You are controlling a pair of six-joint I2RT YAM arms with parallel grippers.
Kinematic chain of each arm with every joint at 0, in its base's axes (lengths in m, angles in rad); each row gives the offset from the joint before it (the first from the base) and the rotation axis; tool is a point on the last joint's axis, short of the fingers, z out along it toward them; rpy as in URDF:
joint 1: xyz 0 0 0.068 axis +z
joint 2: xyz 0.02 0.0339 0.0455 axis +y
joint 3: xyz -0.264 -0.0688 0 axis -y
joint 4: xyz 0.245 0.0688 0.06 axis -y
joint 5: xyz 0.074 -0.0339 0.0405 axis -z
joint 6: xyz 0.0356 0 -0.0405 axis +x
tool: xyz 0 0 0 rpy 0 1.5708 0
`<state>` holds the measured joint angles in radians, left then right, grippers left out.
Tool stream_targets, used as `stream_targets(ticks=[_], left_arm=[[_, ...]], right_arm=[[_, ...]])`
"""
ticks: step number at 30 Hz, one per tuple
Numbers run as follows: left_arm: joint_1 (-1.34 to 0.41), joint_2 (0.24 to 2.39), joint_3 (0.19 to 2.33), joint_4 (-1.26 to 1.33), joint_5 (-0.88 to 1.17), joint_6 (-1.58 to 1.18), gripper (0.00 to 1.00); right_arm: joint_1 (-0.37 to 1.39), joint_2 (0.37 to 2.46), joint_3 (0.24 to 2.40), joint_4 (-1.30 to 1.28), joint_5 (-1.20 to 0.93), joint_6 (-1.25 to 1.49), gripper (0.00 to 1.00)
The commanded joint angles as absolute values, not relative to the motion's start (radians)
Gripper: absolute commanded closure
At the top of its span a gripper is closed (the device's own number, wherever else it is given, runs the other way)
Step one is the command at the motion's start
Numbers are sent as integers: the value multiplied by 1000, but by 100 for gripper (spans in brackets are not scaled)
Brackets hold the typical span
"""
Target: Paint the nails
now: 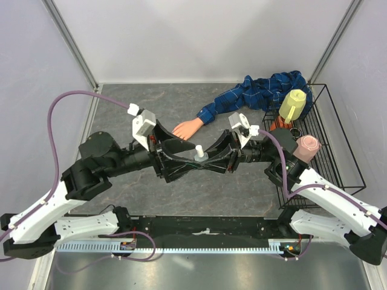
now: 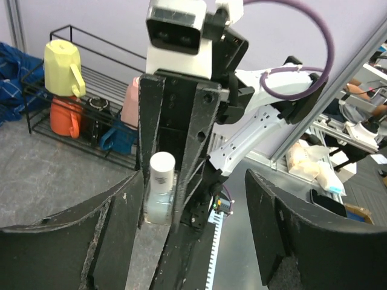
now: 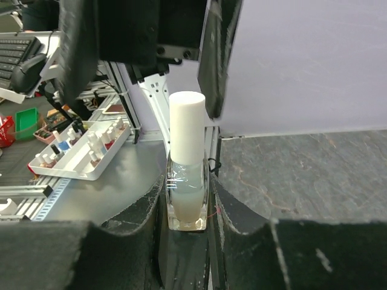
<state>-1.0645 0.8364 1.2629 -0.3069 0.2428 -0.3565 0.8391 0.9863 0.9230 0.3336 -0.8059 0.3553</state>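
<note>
Top view: right hand [image 1: 208,158] clamps the bottle [image 1: 199,153] upright over the middle of the desk [image 1: 199,199]. Left hand [image 1: 192,156] is spread wide around its white cap [image 1: 198,148]. The nails [image 1: 177,129] wait just beyond, toward the far edge.

Left wrist: fingers [image 2: 109,235] sit either side of the cap, seemingly clear of it. Centre them before squeezing.

Right wrist: glass pinched low between the pads [image 3: 233,217]. That grip should be held firm and level while the cap is twisted.

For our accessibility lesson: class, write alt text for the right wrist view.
The right claw is shut on a small upright clear bottle with a white cap. The open left claw faces it; a tray of small bottles sits far left.
</note>
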Motion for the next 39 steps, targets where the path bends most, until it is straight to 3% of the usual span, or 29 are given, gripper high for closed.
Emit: stream_targets(ticks=[1, 13, 15, 16, 18, 22, 25, 29, 30, 33, 39], left_arm=[[-1049, 859, 1272, -278, 278, -339, 28], [-1039, 919, 1313, -298, 221, -350, 44], [-1038, 928, 1327, -308, 204, -347, 52], [-1039, 936, 1333, -317, 195, -341, 62], [-1038, 956, 1353, -344, 178, -330, 71], [-1037, 977, 1370, -371, 138, -310, 98], [-1038, 994, 1382, -390, 71, -324, 98], [-1051, 1025, 1429, -448, -197, -386, 98], [-1063, 1057, 1446, -471, -259, -403, 98], [-1072, 1104, 1502, -558, -437, -481, 98], [-1072, 1135, 1514, -565, -469, -558, 98]], right_arm=[[818, 996, 920, 463, -890, 434, 100], [808, 1009, 943, 385, -868, 371, 100], [810, 1008, 948, 367, -856, 357, 100], [810, 1008, 951, 345, -844, 342, 100], [810, 1005, 960, 321, -830, 319, 100], [810, 1005, 994, 203, -735, 259, 100], [822, 1008, 1017, 147, -605, 226, 100], [961, 1002, 1034, 43, -145, 117, 100], [1045, 1006, 1037, 31, 74, 76, 100], [1138, 1035, 1049, 21, 277, 34, 100], [1160, 1057, 1062, 15, 307, -21, 100]])
